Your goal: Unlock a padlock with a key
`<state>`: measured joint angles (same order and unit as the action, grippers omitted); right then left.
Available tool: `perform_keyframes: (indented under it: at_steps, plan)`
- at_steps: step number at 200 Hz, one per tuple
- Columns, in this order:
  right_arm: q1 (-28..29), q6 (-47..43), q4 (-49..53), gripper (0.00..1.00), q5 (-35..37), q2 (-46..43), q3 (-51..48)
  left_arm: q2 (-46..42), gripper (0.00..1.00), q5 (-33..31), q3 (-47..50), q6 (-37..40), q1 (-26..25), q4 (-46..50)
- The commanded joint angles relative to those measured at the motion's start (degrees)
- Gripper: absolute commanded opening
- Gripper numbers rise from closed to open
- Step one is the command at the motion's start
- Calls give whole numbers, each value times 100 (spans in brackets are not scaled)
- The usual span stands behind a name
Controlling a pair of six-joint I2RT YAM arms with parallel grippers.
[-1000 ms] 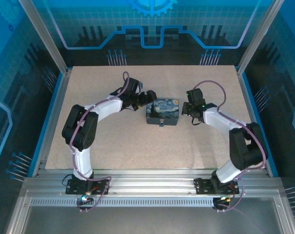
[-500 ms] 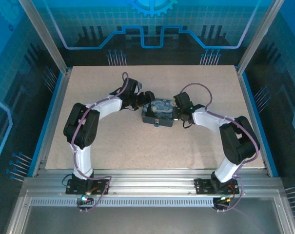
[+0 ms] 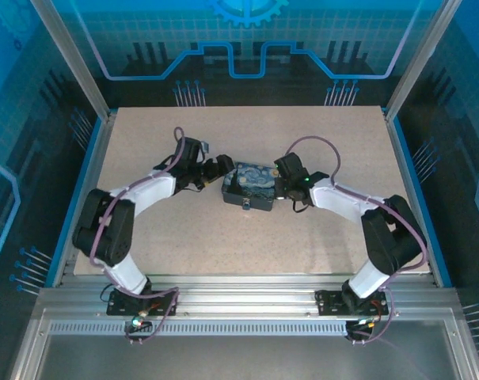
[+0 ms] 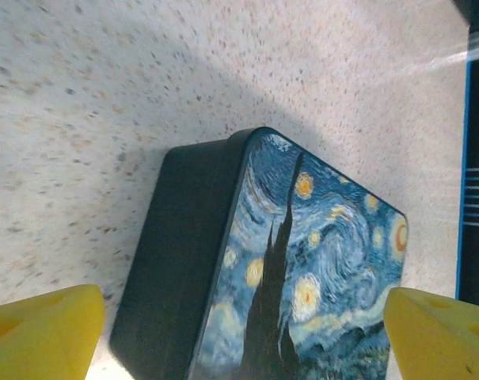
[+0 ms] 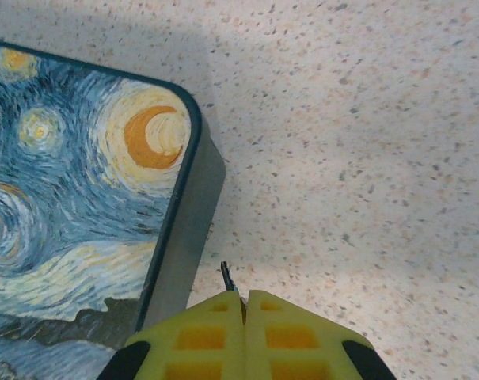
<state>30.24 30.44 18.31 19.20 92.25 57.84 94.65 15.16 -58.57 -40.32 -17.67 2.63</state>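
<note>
Tin mid-frame on table, left gripper left of it, jaws spread wide, right gripper right of it, jaws clenched on key.

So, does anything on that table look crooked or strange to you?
The painted tin sits slightly askew, its sides not square with the table edges. Also, a tiny dark metal key pokes out from the shut right end effector, beside the tin's side wall. Nothing looks spilled or damaged.
</note>
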Motion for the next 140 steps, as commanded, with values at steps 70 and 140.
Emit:
perform_keyframes:
  at_steps: [70,140]
  plan:
    - [-243,-41,1327,0,496,-523,824,-2574,93,321,2417,65,-533,-691]
    - [-483,-196,1423,0,258,597,1847,-1880,99,-396,3481,241,-1445,-3657]
